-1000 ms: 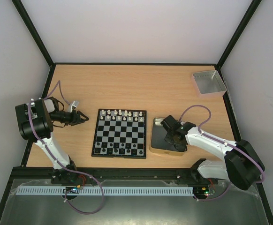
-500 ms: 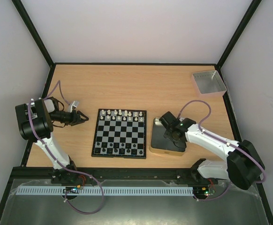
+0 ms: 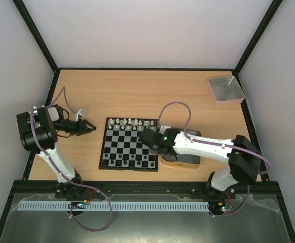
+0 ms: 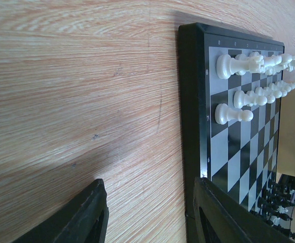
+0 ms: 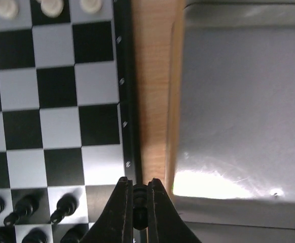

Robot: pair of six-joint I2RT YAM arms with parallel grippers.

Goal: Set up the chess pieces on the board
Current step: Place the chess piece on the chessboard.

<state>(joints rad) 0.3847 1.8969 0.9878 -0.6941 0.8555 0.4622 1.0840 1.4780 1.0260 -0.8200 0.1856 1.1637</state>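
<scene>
The board point(image 3: 127, 144) lies mid-table, white chess pieces point(image 3: 132, 123) along its far rows and black ones point(image 3: 127, 160) along its near rows. My right gripper point(image 3: 150, 139) hovers over the board's right edge. In the right wrist view it point(image 5: 140, 195) is shut on a small black piece point(image 5: 140, 208), above the board's border point(image 5: 124, 126), with black pieces point(image 5: 26, 207) to its left. My left gripper point(image 3: 89, 127) rests left of the board, low over the table. Its jaws point(image 4: 150, 202) stand open and empty beside the board's border point(image 4: 193, 101) and the white pieces point(image 4: 233, 66).
A gold-rimmed metal tin point(image 3: 190, 158) sits right of the board, partly under my right arm; its grey inside point(image 5: 238, 101) fills the right part of the right wrist view. A grey square tray point(image 3: 225, 89) stands at the far right corner. Black frame posts edge the table.
My right arm swung left from over the tin to the board's right edge, and its jaws closed fully on the black piece. The left arm stayed still.
</scene>
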